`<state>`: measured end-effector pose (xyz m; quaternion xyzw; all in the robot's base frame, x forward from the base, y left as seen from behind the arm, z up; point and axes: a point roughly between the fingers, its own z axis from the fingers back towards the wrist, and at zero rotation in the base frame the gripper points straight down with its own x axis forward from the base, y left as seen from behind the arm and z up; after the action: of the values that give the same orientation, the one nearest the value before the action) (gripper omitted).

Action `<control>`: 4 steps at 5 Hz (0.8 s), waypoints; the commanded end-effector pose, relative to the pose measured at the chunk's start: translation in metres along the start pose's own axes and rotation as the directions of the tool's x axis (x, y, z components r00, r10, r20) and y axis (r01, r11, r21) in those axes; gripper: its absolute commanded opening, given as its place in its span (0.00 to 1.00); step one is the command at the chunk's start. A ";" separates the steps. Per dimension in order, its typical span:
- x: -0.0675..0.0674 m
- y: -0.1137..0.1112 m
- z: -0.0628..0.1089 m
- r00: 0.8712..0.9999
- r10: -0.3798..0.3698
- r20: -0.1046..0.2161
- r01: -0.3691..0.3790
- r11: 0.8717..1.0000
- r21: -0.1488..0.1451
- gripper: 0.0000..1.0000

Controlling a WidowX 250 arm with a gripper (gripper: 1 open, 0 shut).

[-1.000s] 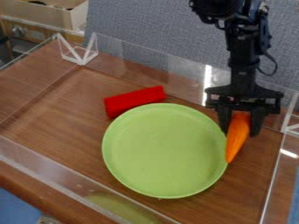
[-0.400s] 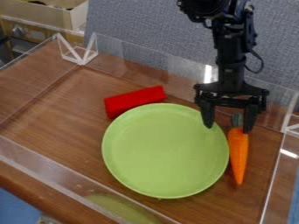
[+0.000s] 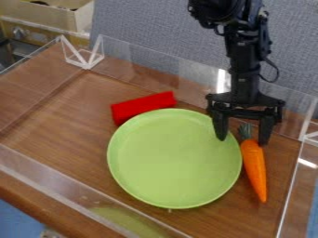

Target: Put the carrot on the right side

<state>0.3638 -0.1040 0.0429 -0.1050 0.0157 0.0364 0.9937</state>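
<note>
Camera view: orange toy carrot (image 3: 255, 170) lying on the brown wooden tabletop (image 3: 62, 110), to the picture's right of the light green round plate (image 3: 174, 159). Carrot just beside the plate's rim, outside it; cannot tell whether the two touch. Tapered tip toward the bottom of the picture, slanting slightly to the right; dark green leafy top toward the back, beneath the hand.

Black gripper (image 3: 244, 133) low over the right rear part of the table, fingers spread, one to each side of the leafy top. Space visible between fingers and leaves; nothing pinched. Left-hand finger in the picture overlaps the plate's upper right edge; contact there cannot be told. Black arm (image 3: 233, 42) rises from the gripper and leaves the frame at the top, a dark cable looping out on its right.

Red rectangular block (image 3: 143, 108) lying on its side behind the plate, toward the picture's left, set at a slant and close to the rim. Clear low barrier (image 3: 149, 63) along the rear of the table, white angular bracket (image 3: 81, 53) at its left rear corner. Gray speckled surface (image 3: 149, 28) behind. Pale open box (image 3: 47, 13) at upper left, partly cut off by the frame.
</note>
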 end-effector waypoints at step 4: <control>0.005 0.001 0.033 0.996 -0.018 0.090 0.019 1.000 -0.011 1.00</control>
<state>0.3626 -0.0992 0.0411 -0.0991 0.0169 0.0325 0.9944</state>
